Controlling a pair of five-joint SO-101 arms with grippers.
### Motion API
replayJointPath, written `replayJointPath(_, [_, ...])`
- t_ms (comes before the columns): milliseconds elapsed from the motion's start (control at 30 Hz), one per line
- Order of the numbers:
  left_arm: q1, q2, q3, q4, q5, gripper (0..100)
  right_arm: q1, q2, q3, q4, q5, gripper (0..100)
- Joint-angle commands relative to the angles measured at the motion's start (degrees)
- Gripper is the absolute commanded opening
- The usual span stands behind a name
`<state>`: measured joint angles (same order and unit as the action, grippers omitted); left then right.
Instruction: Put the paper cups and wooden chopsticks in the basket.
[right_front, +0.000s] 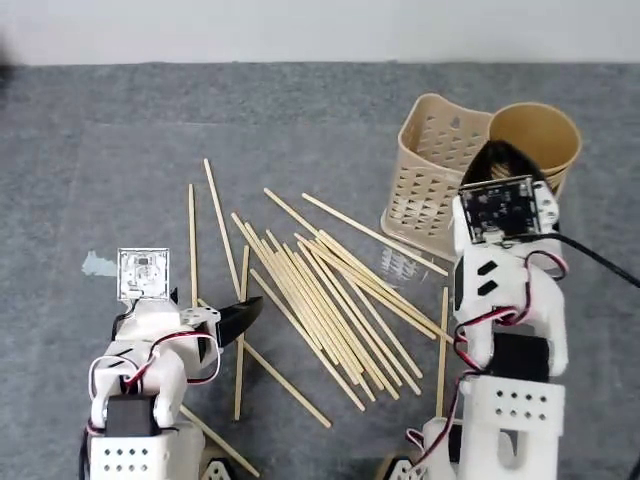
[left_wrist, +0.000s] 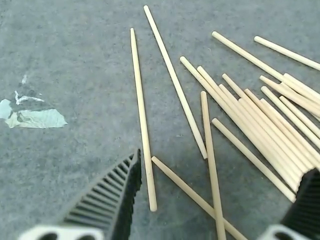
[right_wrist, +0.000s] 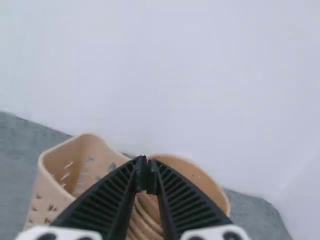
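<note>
Several wooden chopsticks (right_front: 330, 290) lie scattered on the grey mat, most of them in a slanted pile at the middle. The beige perforated basket (right_front: 432, 170) stands at the back right. A stack of brown paper cups (right_front: 540, 135) is right beside it on its right side. My right gripper (right_front: 503, 160) is at the cups' near rim, shut (right_wrist: 145, 176) on the cups' wall (right_wrist: 200, 182). My left gripper (right_front: 228, 325) hangs low at the front left, open (left_wrist: 210, 205) over the near ends of a few loose chopsticks (left_wrist: 142, 115).
A torn scrap of pale tape (right_front: 98, 265) (left_wrist: 35, 119) sticks to the mat left of the left arm. A white wall runs behind the basket (right_wrist: 65, 170). The far left of the mat holds no objects.
</note>
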<state>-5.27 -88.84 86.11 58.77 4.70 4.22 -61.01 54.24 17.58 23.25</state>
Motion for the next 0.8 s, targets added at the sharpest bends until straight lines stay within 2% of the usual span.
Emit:
replayJointPath(0, [0.09, -0.70, -0.40, -1.49, -0.09, 45, 1.98, -1.45, -4.13, -1.10, 0.70, 1.9])
replayJointPath(267, [0.09, -0.70, -0.40, -1.49, -0.09, 45, 9.98, 5.23, -3.08, -7.60, 0.35, 2.0])
replayJointPath(533, [0.09, -0.70, -0.40, -1.49, -0.09, 45, 11.91, 18.24, 0.44, -7.96, 0.44, 2.0])
replayJointPath(767, [0.09, -0.70, -0.40, -1.49, -0.09, 45, 11.47, 12.00, -0.53, -7.96, 0.35, 2.0])
